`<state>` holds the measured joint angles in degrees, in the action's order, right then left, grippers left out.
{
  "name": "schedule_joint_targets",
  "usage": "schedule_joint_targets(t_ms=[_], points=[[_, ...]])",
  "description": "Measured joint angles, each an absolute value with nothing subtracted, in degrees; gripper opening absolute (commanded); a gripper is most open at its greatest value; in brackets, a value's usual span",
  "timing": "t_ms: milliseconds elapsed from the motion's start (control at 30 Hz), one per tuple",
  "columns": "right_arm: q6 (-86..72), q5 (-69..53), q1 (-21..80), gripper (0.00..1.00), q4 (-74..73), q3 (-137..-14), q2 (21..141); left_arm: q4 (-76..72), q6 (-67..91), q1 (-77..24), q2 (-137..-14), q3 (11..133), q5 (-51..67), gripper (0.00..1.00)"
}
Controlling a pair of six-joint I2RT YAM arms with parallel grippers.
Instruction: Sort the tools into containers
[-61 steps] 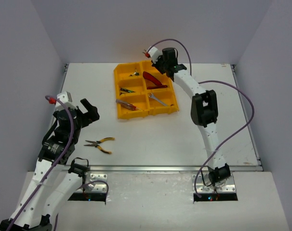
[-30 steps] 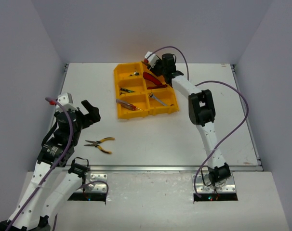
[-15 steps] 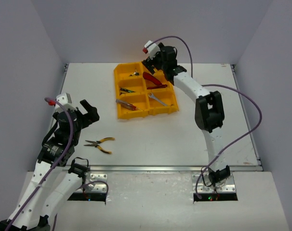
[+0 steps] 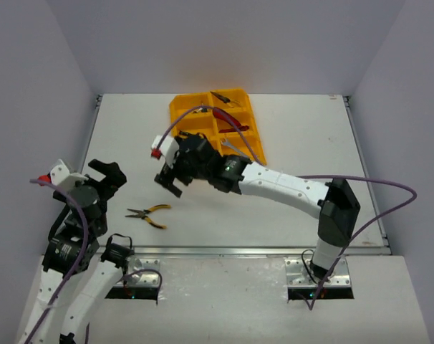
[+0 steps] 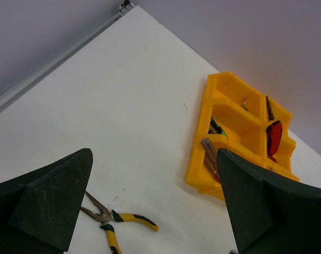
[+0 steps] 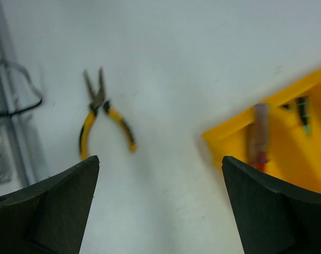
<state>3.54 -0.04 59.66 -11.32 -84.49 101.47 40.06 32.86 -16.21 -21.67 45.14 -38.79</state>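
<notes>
pliers (image 4: 148,213) by near edge, left side | I judge stiff, light, grippy handles; pinch near pivot | right gripper (image 4: 170,183) jaws wide, empty | left gripper (image 4: 108,171) wide, empty

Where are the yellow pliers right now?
In the top view, the pliers lie flat on the table at the front left, outside the yellow tray. They sit nearer the arm bases than the left gripper and the right gripper.
</notes>
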Motion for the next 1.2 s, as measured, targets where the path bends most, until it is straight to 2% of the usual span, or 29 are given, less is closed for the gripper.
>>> schedule_joint_targets(t_ms=[200,533,667,833,933,1067,1200], points=[[0.0,-1.3,65.8,0.72,-17.7,-80.1,109.4,40.1,33.7,-16.2,-14.8,45.3,-41.1,1.00],[-6.3,5.4,73.5,0.65,-19.0,-91.2,124.6,40.1,33.9,-16.2,-12.6,45.3,-41.8,1.00],[-8.4,5.4,73.2,0.56,-19.0,-93.0,128.6,40.1,33.9,-16.2,-13.1,45.3,-41.8,1.00],[-9.5,5.9,72.8,0.35,-18.0,-96.6,131.6,39.9,33.6,-16.2,-13.1,45.3,-41.2,1.00],[-9.9,5.5,72.6,0.37,-17.8,-99.8,133.8,39.5,33.1,-16.2,-13.1,45.3,-40.4,1.00],[-10.0,5.2,72.6,0.46,-17.4,-101.0,134.7,39.0,32.7,-16.2,-13.1,45.3,-39.4,1.00],[-10.1,4.4,72.5,0.38,-17.5,-102.3,135.6,38.6,32.1,-16.2,-13.1,45.3,-38.7,1.00]])
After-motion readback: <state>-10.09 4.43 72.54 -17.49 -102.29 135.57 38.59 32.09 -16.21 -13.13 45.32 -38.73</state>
